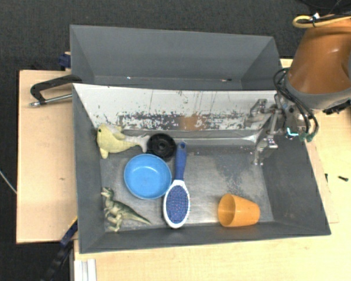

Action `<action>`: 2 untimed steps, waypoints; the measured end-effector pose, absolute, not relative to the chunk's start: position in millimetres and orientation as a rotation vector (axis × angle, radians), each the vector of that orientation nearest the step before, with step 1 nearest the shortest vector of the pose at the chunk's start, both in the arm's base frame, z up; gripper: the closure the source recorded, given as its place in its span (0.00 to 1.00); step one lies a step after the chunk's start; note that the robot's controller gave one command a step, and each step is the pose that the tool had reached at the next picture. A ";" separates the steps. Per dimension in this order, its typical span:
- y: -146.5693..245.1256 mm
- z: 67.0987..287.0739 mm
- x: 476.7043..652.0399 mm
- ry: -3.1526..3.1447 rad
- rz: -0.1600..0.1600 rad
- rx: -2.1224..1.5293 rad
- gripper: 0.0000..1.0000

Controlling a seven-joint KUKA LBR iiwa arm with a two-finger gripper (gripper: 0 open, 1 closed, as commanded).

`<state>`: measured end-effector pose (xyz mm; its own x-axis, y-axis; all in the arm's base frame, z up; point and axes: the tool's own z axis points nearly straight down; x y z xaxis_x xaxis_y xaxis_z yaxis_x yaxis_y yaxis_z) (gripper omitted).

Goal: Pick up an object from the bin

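My gripper [264, 148] hangs over the right back part of the bin, close to the right wall, with bare bin floor under it. An orange cup [238, 210] lies on its side near the front wall, below and a little left of the gripper. Left of the cup lies a blue brush [177, 199] with a white rim, its handle pointing towards the back. I see nothing held in the gripper.
A blue bowl [147, 177] sits left of the brush. A black round thing [161, 145] and a yellow soft toy [112, 140] lie by the back wall. A green dinosaur figure [117, 211] lies in the front left corner.
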<state>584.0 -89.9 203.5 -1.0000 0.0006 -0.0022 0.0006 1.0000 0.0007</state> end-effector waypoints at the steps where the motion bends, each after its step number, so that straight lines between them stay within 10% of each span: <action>1: -116.0 152.4 504.0 3.138 0.002 -0.249 0.00; 2: -23.9 72.5 563.4 3.120 0.005 -0.269 0.00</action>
<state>563.4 -23.9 72.5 -0.9853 -0.1708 -0.0099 -0.1709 0.9853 0.0021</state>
